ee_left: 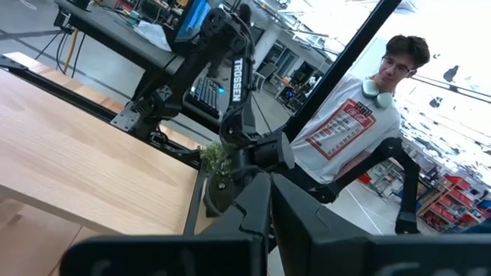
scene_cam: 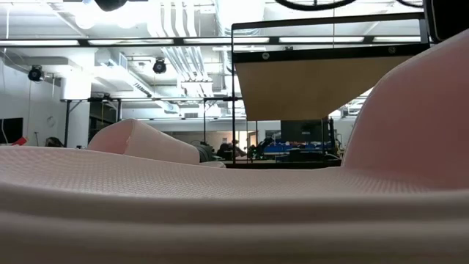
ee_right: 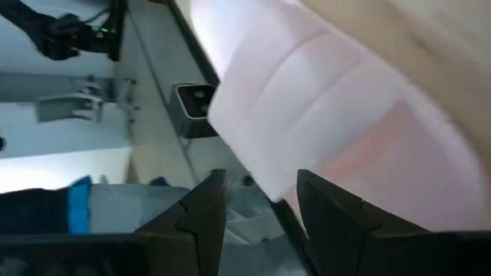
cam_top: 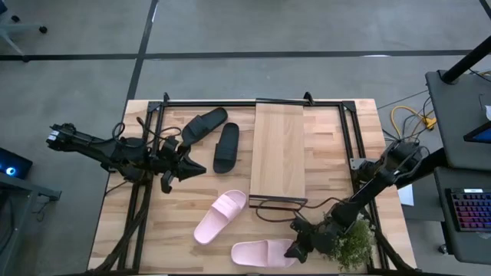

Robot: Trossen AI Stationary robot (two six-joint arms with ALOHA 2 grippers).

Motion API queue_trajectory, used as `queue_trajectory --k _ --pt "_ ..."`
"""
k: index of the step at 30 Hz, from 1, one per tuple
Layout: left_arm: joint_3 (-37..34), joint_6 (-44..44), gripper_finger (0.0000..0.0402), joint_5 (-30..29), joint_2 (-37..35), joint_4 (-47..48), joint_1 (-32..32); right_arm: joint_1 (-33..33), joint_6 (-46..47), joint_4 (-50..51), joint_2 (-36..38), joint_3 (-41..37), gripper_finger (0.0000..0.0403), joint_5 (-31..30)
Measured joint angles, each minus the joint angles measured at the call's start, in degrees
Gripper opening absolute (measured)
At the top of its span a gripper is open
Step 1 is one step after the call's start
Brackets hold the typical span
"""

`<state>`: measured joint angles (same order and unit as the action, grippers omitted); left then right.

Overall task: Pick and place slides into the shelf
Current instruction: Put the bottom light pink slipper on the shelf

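Pickup is being set up: the right gripper (cam_top: pixel 295 247), jaws spread, is being held at the near pale pink broad-strapped slide (cam_top: pixel 265 252); closing is needed next. Left gripper (cam_top: pixel 201 167) jaws pressed together.

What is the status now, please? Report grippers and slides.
Right gripper open at the near pink slide, nothing held. Left gripper shut, waiting beside the black slides. Shelf holds no slides. Nothing blocks it.

Two dark jointed arms; right arm (ee_left: pixel 230 69) lettered TROSSEN.
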<state>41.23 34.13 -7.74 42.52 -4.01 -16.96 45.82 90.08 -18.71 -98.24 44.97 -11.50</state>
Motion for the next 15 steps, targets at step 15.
queue_trajectory --k 15 --pt "0.0 -0.02 0.0 0.38 -0.26 0.05 -0.01 -0.11 -0.57 0.2 -0.13 0.0 0.0151 -0.56"
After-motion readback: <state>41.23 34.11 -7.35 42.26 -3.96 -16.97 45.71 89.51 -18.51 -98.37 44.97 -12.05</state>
